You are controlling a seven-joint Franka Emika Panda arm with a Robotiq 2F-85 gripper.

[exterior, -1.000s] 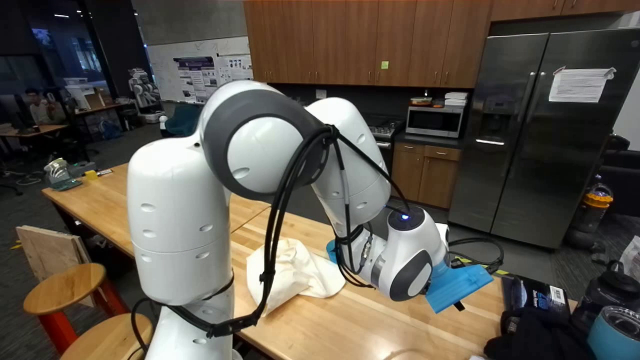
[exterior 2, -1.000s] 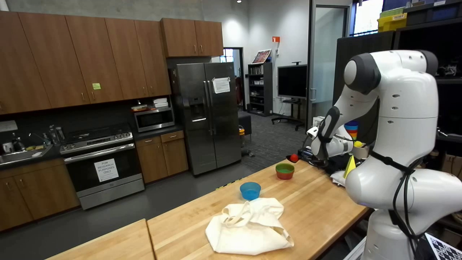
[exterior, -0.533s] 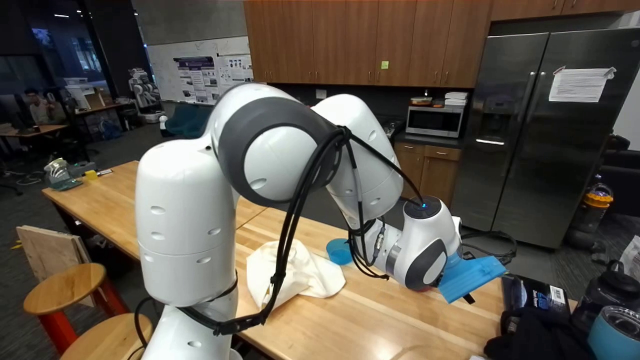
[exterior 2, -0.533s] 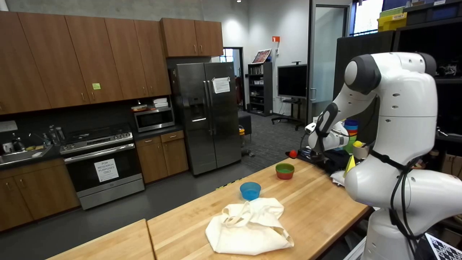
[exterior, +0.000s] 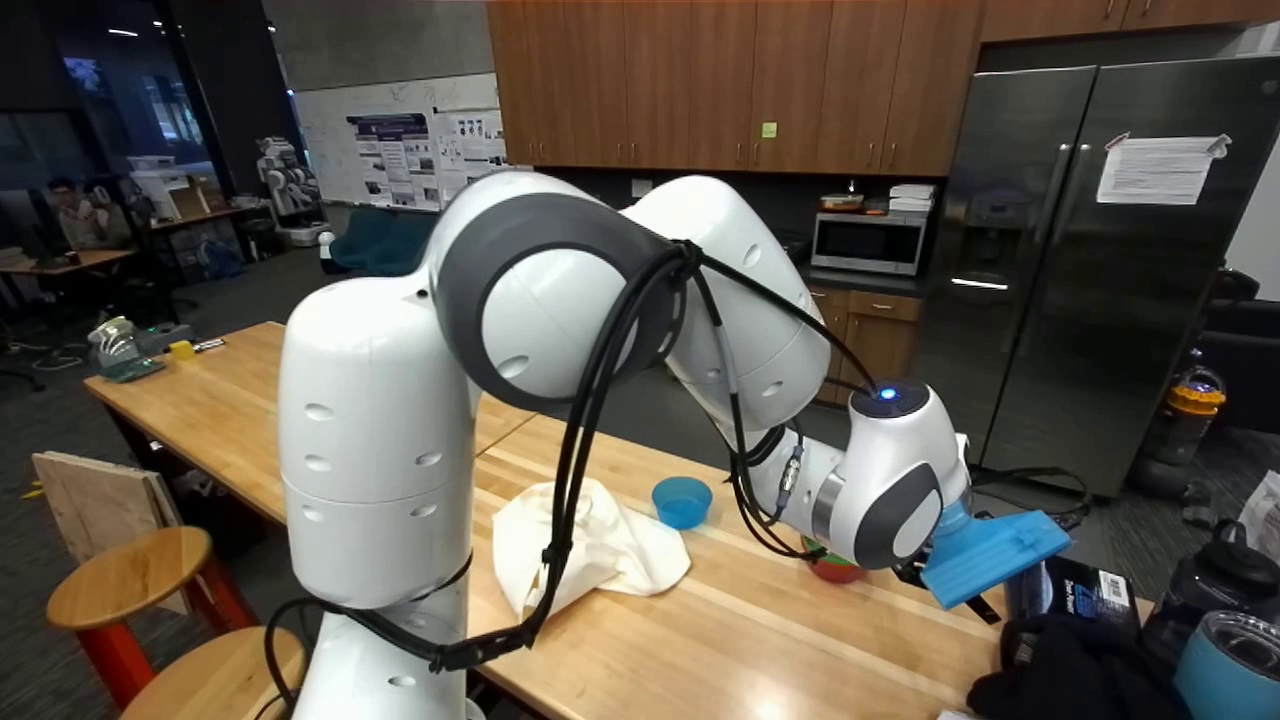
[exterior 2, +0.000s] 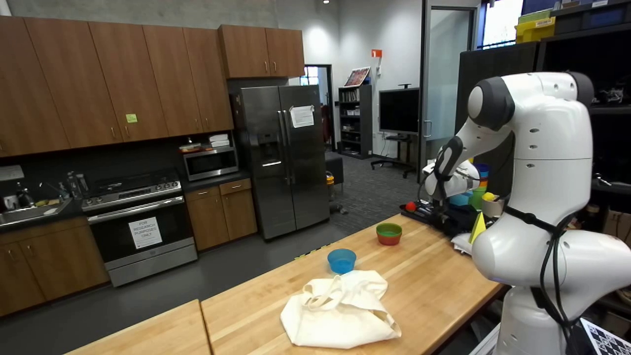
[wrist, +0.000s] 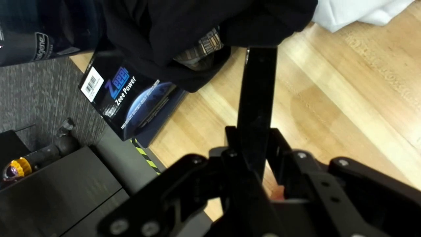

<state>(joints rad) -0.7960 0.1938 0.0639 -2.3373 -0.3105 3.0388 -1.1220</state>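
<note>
My gripper (wrist: pixel 252 131) is shut on a long black handle (wrist: pixel 260 82), whose end juts out past the fingertips toward the black cloth (wrist: pixel 197 39). A round red thing (exterior 2: pixel 410 207) rests on a dark, shallow piece at the far side of the gripper, seemingly the held tool's head. A blue plate (exterior: pixel 995 560) on the wrist hides the fingers in that exterior view. A red patch shows low between the fingers in the wrist view; I cannot tell what it is. Behind the wrist stand nested green and red bowls (exterior 2: pixel 389 234). Farther off is a blue bowl (exterior 2: pixel 341 261).
A cream cloth bag (exterior 2: pixel 340 310) lies on the wooden table. Close to the gripper are a Zeee Power box (wrist: pixel 121 95), a dark bottle (wrist: pixel 49 36) and white cloth (wrist: pixel 355 13). A blue tumbler (exterior: pixel 1230 660) and yellow wedge (exterior 2: pixel 478 228) stand at that end.
The wrist has shifted toward the box end of the table, uncovering the blue bowl and part of the red bowl. The round red thing has moved along with the gripper.
</note>
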